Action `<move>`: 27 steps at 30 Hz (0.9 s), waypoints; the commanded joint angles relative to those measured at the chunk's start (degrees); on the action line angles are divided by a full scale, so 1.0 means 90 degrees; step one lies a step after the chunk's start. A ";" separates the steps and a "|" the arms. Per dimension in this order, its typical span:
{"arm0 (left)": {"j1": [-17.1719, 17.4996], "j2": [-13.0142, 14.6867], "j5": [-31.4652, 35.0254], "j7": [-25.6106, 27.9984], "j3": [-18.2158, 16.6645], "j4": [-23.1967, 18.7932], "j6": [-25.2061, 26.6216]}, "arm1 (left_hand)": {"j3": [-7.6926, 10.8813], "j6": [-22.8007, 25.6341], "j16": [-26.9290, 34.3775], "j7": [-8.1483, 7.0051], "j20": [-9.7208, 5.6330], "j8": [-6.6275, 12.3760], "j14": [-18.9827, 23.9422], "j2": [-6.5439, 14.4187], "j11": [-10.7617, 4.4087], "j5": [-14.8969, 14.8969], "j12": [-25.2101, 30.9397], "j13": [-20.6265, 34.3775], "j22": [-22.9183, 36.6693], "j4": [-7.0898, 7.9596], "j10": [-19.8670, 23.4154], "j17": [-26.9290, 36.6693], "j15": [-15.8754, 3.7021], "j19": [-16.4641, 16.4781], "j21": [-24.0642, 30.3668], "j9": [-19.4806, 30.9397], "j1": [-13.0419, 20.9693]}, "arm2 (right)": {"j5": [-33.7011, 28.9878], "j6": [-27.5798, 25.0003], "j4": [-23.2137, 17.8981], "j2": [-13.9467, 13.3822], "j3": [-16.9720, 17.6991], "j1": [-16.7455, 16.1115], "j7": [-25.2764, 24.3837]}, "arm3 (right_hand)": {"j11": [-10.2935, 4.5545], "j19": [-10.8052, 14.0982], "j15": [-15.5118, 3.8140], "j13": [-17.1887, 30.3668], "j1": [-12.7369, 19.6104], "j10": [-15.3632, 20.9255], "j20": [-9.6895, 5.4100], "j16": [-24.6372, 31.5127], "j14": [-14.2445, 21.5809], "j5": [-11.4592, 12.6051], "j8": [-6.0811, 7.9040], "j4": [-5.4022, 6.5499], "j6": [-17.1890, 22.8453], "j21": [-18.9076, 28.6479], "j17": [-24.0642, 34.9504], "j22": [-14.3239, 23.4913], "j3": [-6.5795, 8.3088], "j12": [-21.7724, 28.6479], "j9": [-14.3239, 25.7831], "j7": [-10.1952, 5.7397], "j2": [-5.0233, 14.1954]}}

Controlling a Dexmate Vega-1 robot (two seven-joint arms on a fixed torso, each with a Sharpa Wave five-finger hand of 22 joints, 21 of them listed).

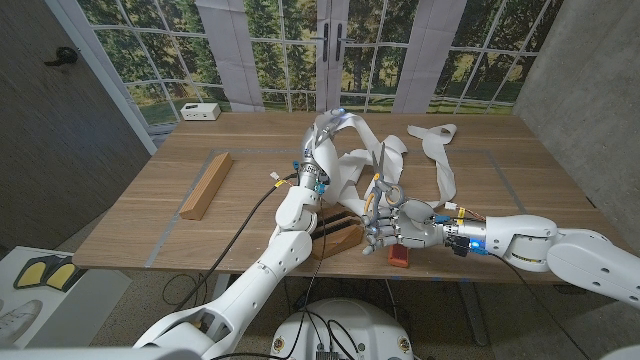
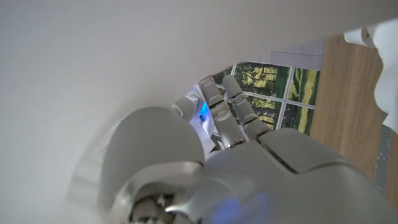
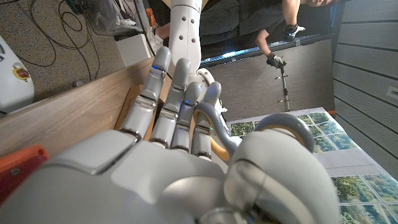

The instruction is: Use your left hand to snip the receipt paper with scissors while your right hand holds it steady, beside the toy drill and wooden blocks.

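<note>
A: Starting with the receipt paper (image 1: 352, 165): where is it?

B: Mid-table, in loose white curls. One loop rises over the left hand (image 1: 322, 150), and a separate strip (image 1: 440, 160) lies just to the right, flat on the table (image 1: 520, 170).

A: Is the left hand gripping it?

B: Yes. The paper drapes over that hand in the head view. From its own wrist camera the fingers (image 2: 233, 99) reach out side by side, close together (a white blur covers much of that picture).

A: And the scissors (image 1: 384, 180)?

B: They are in the right hand (image 1: 392, 228), not the left. The blades point away from the robot, into the paper curls. In the right wrist view a grey handle loop (image 3: 214, 127) sits against the fingers (image 3: 177, 93), which lie nearly straight and pressed together, and the thumb is at the other loop.

A: What is nearby?

B: Wooden blocks (image 1: 338, 236) sit at the near edge, just beside the right hand, between the two forearms. A small red object (image 1: 399, 257) is under the right wrist; I cannot tell what it is. A long wooden bar (image 1: 207, 185) lies well apart on the left, and a white box (image 1: 200, 111) sits at the far left corner. A person's gloved hand (image 3: 275, 59) shows beyond the table.
</note>
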 commanded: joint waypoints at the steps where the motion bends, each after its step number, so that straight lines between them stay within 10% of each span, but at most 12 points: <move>1: -0.0166 -0.0038 0.0015 -0.0162 0.0106 0.0144 0.0161 | 0.0041 0.0075 -0.0063 0.0012 -0.0781 -0.0010 -0.0129 -0.0031 -0.0003 -0.0017 -0.0048 -0.0013 -0.0013 -0.0026 0.0100 -0.0041 -0.0602 -0.0030 0.0084 -0.0035 -0.0022 | -0.0050 0.0106 -0.0057 -0.0043 -0.0019 -0.0044 0.0105 | 0.0005 0.0077 -0.0032 0.0019 0.0049 0.0033 -0.0001 -0.0036 0.0045 -0.0020 -0.0043 0.0006 0.0181 -0.0050 0.0008 0.0011 -0.0020 -0.0024 0.0022 0.0140 0.0043; 27: -0.0127 -0.0366 -0.0529 -0.0901 0.0252 0.0247 0.0336 | 0.0073 0.0124 -0.0055 0.0001 -0.0783 0.0016 -0.0140 -0.0025 0.0000 -0.0037 -0.0068 0.0044 -0.0039 -0.0025 0.0191 -0.0146 -0.0601 -0.0134 0.0166 -0.0040 -0.0014 | -0.0082 0.0205 -0.0251 -0.0187 -0.0001 -0.0115 0.0095 | 0.0003 0.0100 -0.0039 -0.0005 0.0060 0.0044 -0.0001 -0.0055 0.0061 -0.0025 -0.0059 0.0002 0.0186 -0.0088 0.0008 0.0014 -0.0019 -0.0057 0.0055 0.0137 0.0049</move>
